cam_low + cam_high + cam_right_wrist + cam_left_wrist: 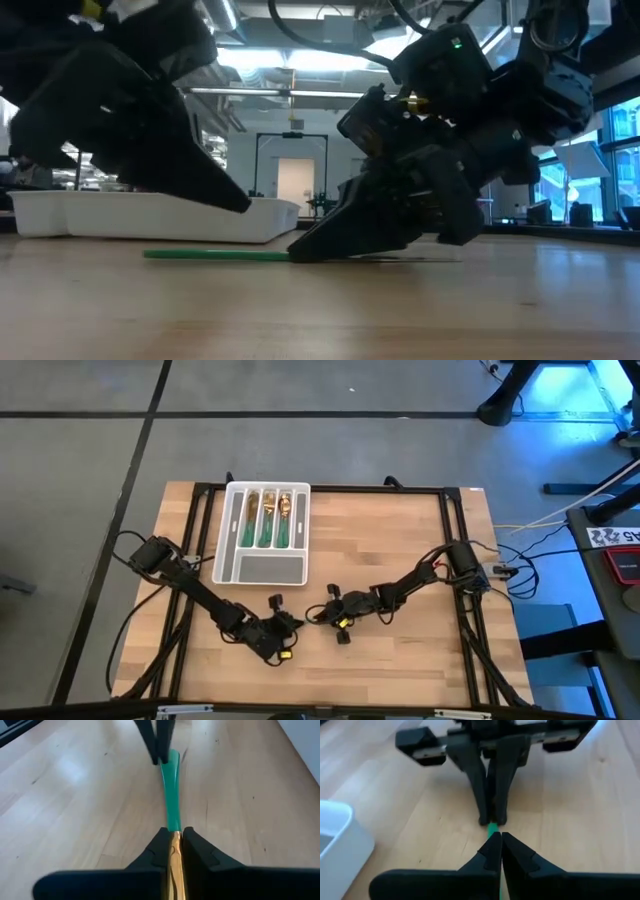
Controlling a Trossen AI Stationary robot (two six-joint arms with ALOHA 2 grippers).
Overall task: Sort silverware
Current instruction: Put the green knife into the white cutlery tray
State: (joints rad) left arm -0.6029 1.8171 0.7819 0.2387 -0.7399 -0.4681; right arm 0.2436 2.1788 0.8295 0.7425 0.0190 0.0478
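Green-handled utensil (172, 820) pinched by one: right tool (173, 840), table-level.

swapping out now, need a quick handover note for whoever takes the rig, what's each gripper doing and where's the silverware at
Left gripper: shut empty above the green handle end of one utensil at the front centre of the table.
Right gripper: shut on the same utensil's gold end; the piece lies low along the wood between both arms.
Done: the other silverware sits in the white tray's three narrow slots.
Left: this one piece still has to go into the tray. No other loose pieces show on the table.
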